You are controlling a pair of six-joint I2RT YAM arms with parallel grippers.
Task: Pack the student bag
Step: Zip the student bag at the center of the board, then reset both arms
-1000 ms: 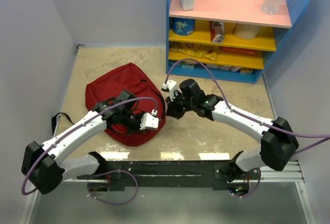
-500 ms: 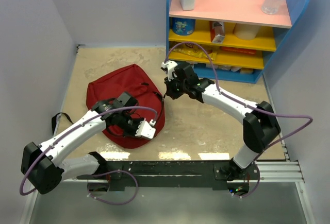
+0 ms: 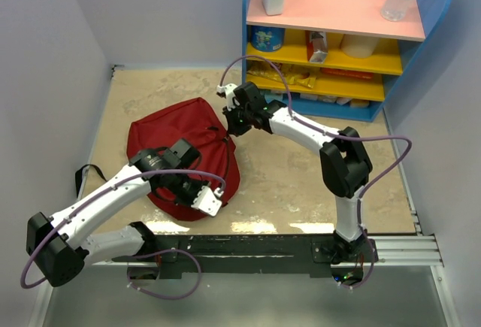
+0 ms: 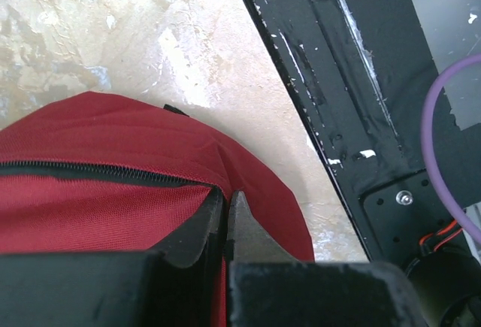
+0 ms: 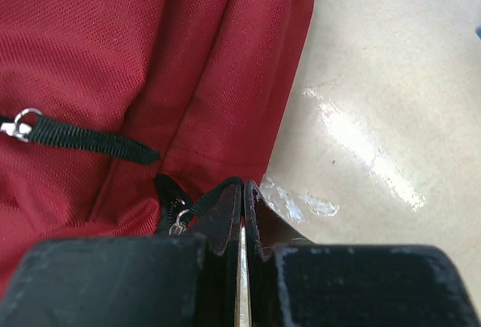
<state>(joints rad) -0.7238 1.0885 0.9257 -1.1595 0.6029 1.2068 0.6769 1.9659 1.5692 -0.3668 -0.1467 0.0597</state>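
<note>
The student bag [image 3: 176,143], a dark red backpack, lies left of the middle of the table. My left gripper [image 3: 201,195] is at its near edge. In the left wrist view the gripper [image 4: 227,195] is shut on a fold of the red fabric [image 4: 113,139] just past the black zipper [image 4: 90,173]. My right gripper [image 3: 231,124] is at the bag's far right corner. In the right wrist view the gripper [image 5: 244,186] is shut on a black zipper pull strap [image 5: 197,205]. A second black pull strap [image 5: 83,139] lies loose on the bag [image 5: 113,41].
A blue shelf unit [image 3: 443,11] with a pink top and yellow shelves of packets stands at the back right, close behind my right arm. A black bag strap [image 3: 84,173] trails off to the left. The black base rail [image 4: 353,101] runs just beyond the bag's near edge.
My right gripper has moved away from the base and to the left, along the bag's right edge to its far corner. My left gripper has shifted slightly nearer, still on the bag's edge.
</note>
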